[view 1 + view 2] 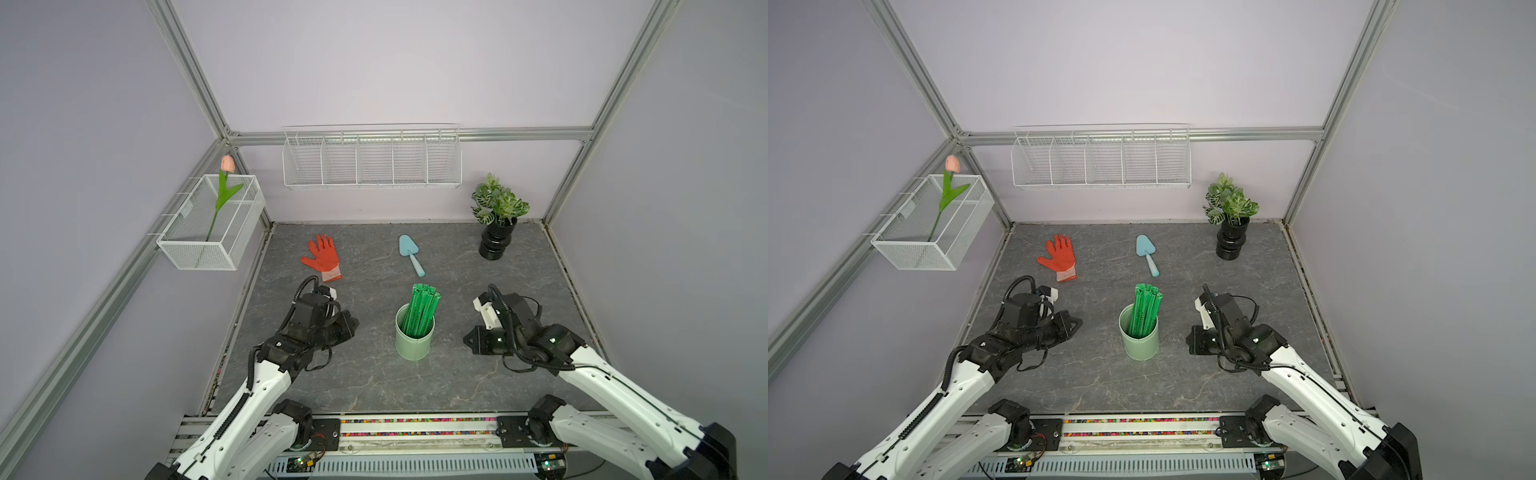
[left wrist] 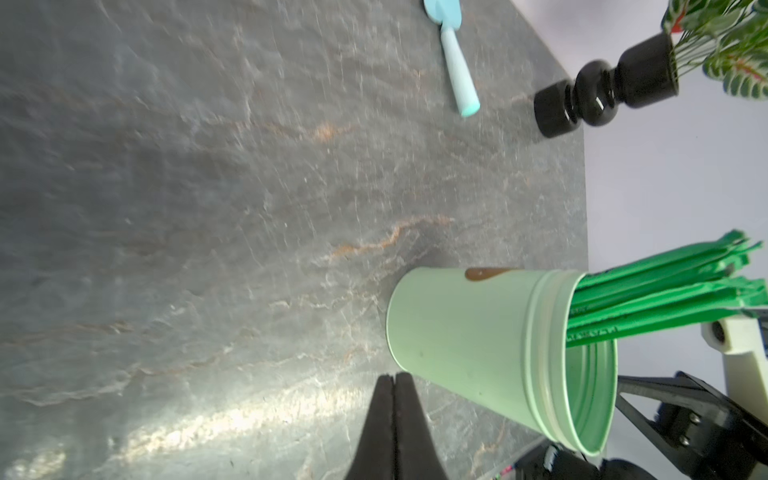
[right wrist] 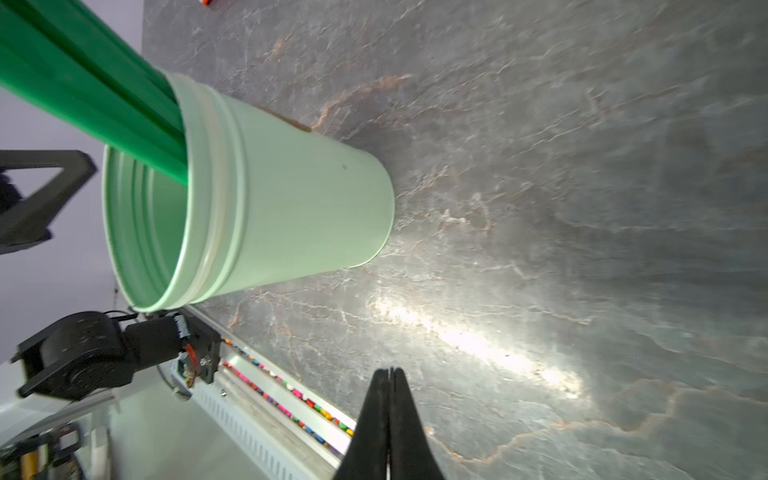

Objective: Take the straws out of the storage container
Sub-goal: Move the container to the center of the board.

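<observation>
Straws [image 1: 422, 309] all in the storage container [image 1: 414, 343], one loose bunch leaning on the far side of the rim. Roughly the upper half sticks out above it, and the tops fan a little. Near side of the cup interior is bare. Container stands upright on the tabletop [image 1: 374, 382], about mid-width and closer to the near edge than the far one.

Left hand [image 2: 393, 380] is off to the cup's left, apart from it, fingers pressed together with nothing between. Right hand [image 3: 389, 372] is off to the cup's right, also apart, also pressed together and empty. Neither touches cup or straws, so no straw is out yet.

Handling, my read: straws look thin, light and fairly stiff, with a smooth surface, so they may slip or splay out of a pinch. Best hold is probably the exposed part above the rim, across several at once. Cup looks light and could tip or drag along, so the other hand could steady its wall.

Further out, none in the way: blue trowel [image 1: 411, 253] just beyond the cup, orange glove [image 1: 322, 257] toward the far left, black plant pot [image 1: 496, 241] at the far right corner.
</observation>
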You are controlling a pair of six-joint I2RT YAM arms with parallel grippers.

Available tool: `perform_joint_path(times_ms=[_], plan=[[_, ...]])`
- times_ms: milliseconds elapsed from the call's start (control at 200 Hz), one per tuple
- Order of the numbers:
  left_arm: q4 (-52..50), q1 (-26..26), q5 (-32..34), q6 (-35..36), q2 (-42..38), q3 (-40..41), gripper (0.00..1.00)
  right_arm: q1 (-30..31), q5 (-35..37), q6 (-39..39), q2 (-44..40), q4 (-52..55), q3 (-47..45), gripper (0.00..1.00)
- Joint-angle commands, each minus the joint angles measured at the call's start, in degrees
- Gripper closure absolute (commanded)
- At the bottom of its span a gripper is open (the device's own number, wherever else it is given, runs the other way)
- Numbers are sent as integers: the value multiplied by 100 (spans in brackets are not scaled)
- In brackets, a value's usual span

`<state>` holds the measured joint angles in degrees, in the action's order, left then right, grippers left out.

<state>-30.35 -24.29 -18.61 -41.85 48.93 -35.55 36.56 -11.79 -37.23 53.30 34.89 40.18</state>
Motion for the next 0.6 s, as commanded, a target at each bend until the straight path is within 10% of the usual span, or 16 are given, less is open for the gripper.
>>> perform_joint_path(times_ms=[0, 595], plan=[[39, -40, -730, -231, 139, 54, 100, 152, -592, -666, 146, -746, -210, 93], [719, -841, -720, -315, 1484, 56, 100, 686, -1369, -1464, 1779, -2945, -542, 90]])
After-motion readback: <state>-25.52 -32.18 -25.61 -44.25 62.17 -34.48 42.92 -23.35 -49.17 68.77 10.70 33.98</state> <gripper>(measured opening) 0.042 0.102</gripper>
